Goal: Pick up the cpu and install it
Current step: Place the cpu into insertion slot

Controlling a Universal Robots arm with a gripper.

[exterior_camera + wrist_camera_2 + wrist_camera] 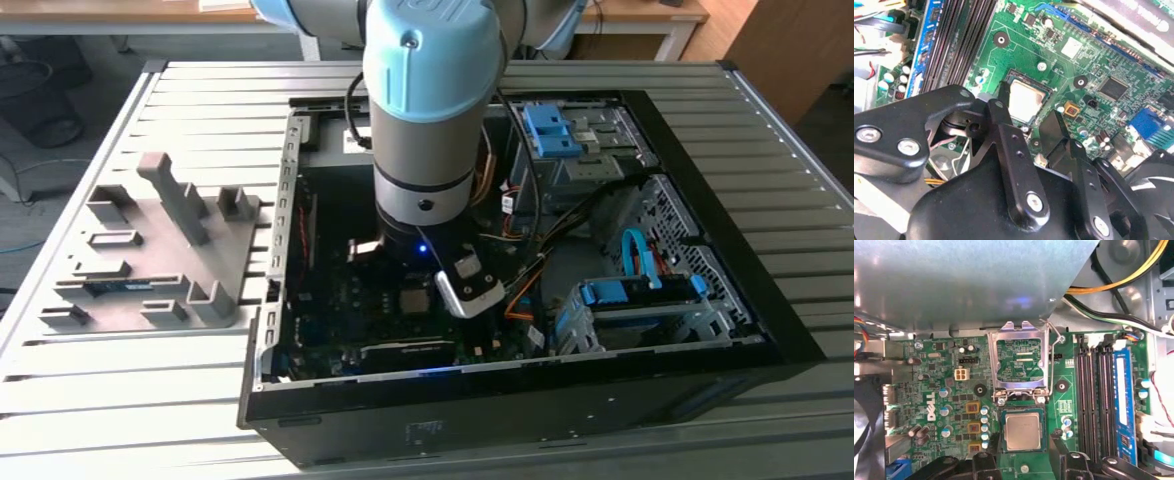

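The end effector (pixel 1028 112), fingers spread and holding nothing, hovers just above the cpu (pixel 1024 432), which lies flat in the motherboard (pixel 944 390) socket (pixel 999 432) beside the raised load plate (pixel 1020 360).

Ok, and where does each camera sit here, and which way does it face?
Exterior view: off the arm, above the case, looking down into it; shows the arm.
First wrist view: on the arm, looking straight down at the board; shows the gripper.
Second wrist view: on the arm, looking slantwise past the open gripper at the board.
Shared: both wrist views show the cpu in its socket, between the fingers.
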